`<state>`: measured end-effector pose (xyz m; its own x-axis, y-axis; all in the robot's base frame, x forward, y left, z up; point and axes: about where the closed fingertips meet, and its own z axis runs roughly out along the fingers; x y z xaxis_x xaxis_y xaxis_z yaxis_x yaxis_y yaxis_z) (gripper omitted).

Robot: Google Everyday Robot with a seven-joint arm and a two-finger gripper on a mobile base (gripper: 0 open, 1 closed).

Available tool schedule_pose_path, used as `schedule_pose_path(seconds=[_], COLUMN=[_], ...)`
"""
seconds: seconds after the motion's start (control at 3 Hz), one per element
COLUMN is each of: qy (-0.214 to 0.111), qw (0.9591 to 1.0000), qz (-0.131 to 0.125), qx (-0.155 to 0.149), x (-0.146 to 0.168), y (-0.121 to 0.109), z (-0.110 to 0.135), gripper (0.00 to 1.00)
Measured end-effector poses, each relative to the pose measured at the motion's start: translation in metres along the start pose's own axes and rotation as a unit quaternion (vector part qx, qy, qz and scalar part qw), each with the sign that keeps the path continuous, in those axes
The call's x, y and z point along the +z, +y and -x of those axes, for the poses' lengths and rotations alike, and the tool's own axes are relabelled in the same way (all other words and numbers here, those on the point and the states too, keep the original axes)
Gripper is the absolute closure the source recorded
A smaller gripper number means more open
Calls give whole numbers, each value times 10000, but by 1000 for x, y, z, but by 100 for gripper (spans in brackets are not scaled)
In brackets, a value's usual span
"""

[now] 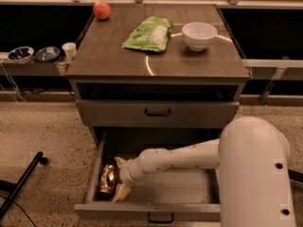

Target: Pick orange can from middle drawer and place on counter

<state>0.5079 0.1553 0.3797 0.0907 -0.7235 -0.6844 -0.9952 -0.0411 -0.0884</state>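
Observation:
The orange can (108, 178) lies on its side at the left end of the open middle drawer (189, 186), close to the left wall. My gripper (119, 177) reaches into the drawer from the right on a white arm. It is open, with one pale finger (120, 161) behind the can and the other (121, 192) in front of it, so the fingers straddle the can's right side. The counter (106, 53) is the brown cabinet top above, with a pale ring mark.
On the counter lie a red-orange fruit (101, 9) at the back left, a green bag (149, 33) and a white bowl (199, 34). The upper drawer (157, 112) is shut. Small bowls (21, 54) and a cup (69, 50) sit on a shelf at left. A black leg (21, 183) crosses the floor.

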Motion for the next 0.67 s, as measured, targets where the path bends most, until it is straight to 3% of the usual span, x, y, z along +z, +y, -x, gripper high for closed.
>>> schedule_pose_path(seconds=[0.33,0.67], qy=[-199,-409], qw=[9997,9989], qz=[-33,152], qx=[131,196], x=[15,32], y=[-3,-11], z=[3,9], gripper=[0,19])
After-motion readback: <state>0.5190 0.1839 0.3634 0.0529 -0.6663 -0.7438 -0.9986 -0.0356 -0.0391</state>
